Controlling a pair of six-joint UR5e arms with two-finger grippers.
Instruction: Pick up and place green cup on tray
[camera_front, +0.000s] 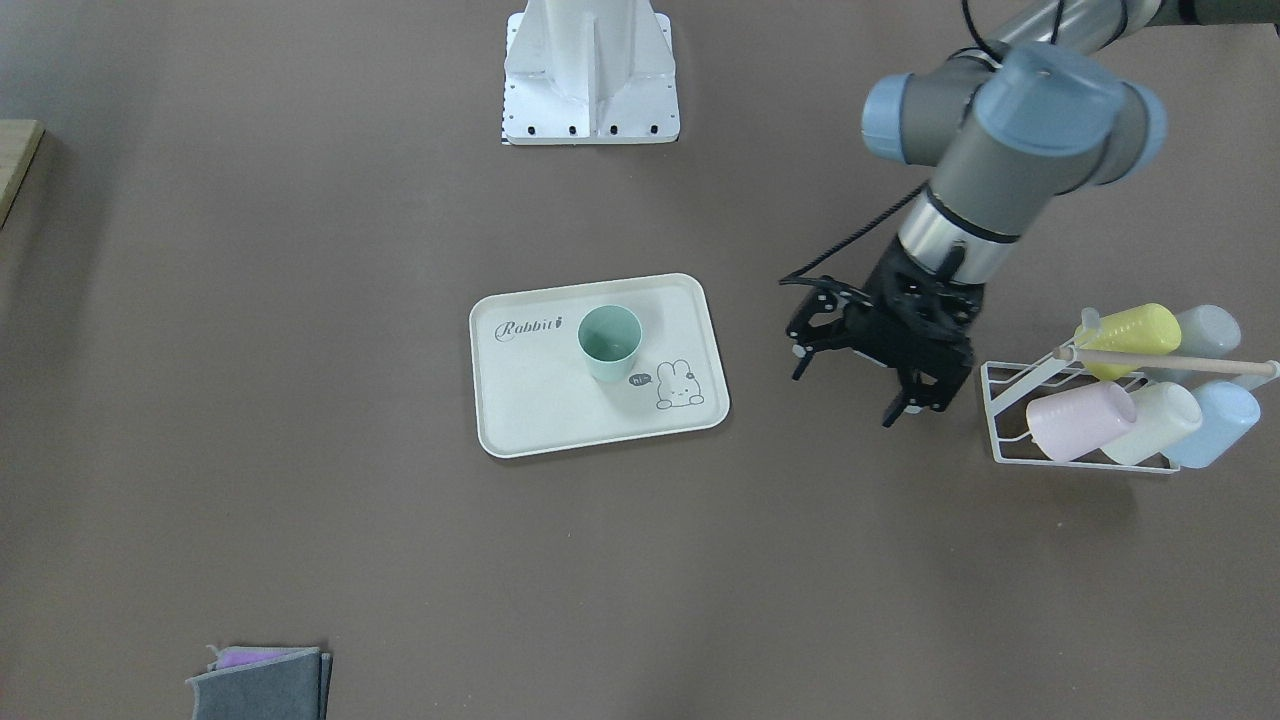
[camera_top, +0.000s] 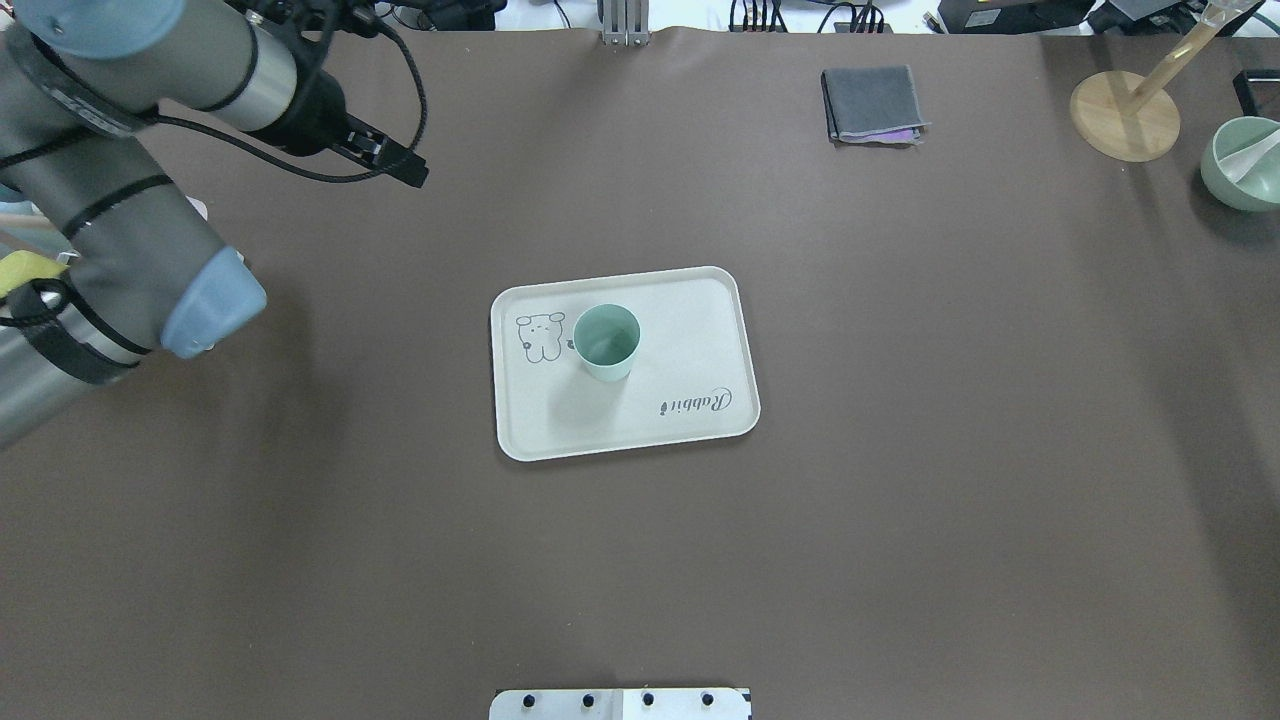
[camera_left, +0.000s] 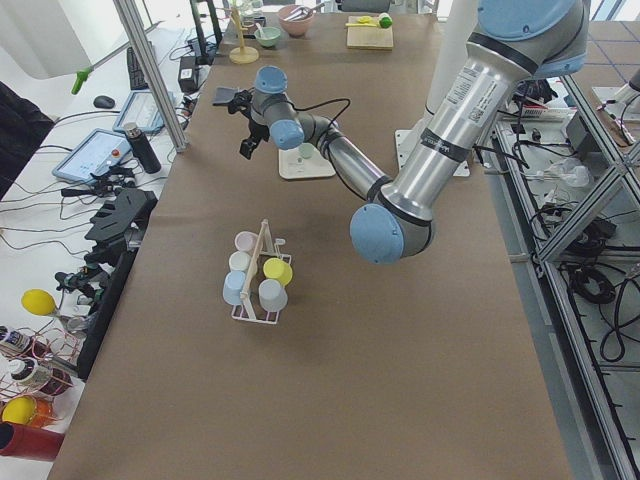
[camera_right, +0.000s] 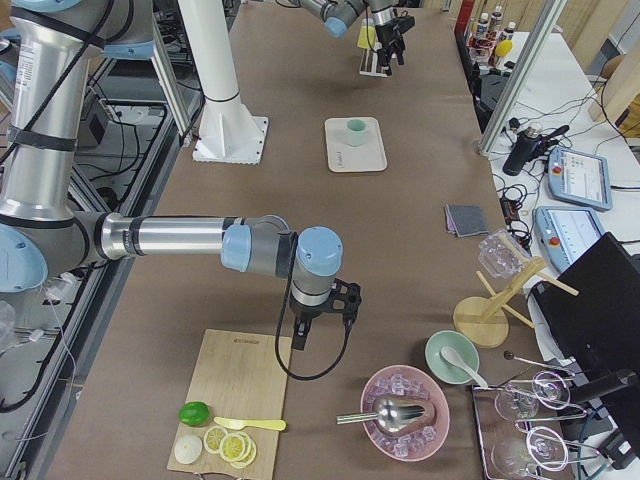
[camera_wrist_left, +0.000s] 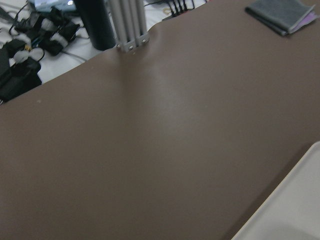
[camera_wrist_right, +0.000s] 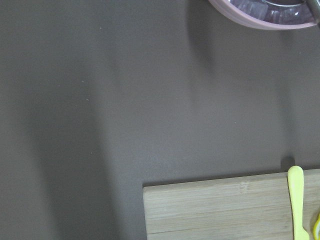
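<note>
Green cup (camera_front: 609, 342) stands upright on the tray (camera_front: 540, 420), near its middle, beside the bunny print; left fingers (camera_front: 897, 408) hang spread wide and empty above the bench (camera_front: 300, 400), well apart from the tray; right fingers (camera_right: 299, 333) are far from the tray, and also spread wide.

Robotics lab. Arm pedestal (camera_front: 590, 80) bolted to brown-covered table (camera_top: 900, 500). Aluminium frame post (camera_left: 151, 72), teach pendant (camera_right: 578, 176), cables (camera_top: 850, 15) along table's operator-side edge. Wire shelving behind robot.
</note>
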